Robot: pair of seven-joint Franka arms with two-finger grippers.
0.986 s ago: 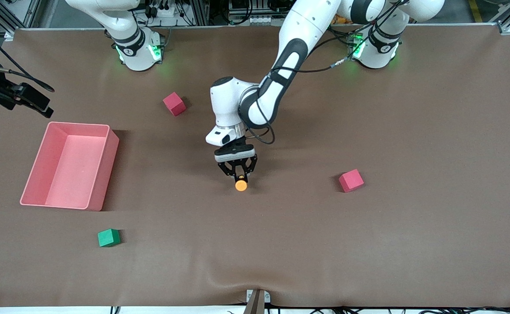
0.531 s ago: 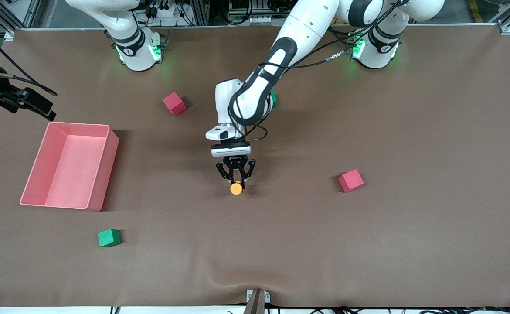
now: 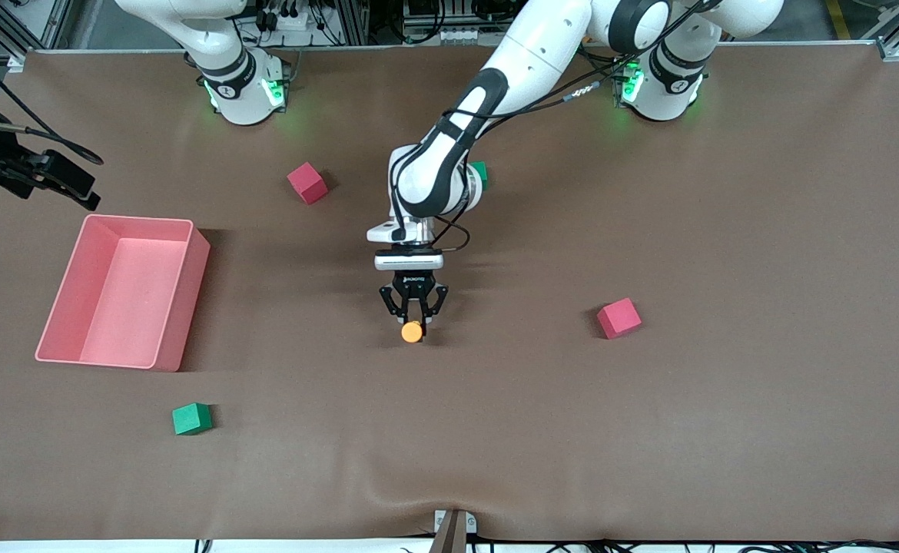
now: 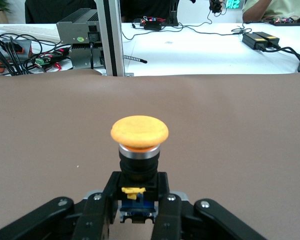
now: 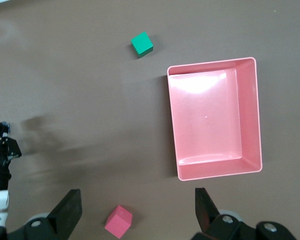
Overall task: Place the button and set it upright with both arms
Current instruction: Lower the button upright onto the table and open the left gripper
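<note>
Brown table (image 3: 649,430), button (image 3: 413,332) in left gripper (image 3: 414,313).

Two red cubes (image 3: 307,183) (image 3: 619,318), two green cubes (image 3: 191,418) (image 3: 479,172), one pink bin (image 3: 177,307), one button (image 3: 412,331).

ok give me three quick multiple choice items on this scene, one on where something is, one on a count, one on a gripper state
1. Where is the pink bin?
A. toward the right arm's end of the table
B. under the left gripper
C. on a red cube

2. How many green cubes show in the front view?
A. none
B. two
C. four

3. What is the left gripper doing?
A. hanging open over the bin
B. shut on the button
C. shut on a red cube

Answers:
1 A, the bin sits at the end where the right arm's base stands.
2 B, one green cube lies near the front camera and a second green cube peeks out beside the left arm.
3 B, in the left wrist view the fingers clamp the black body of the button, orange cap pointing away.
</note>
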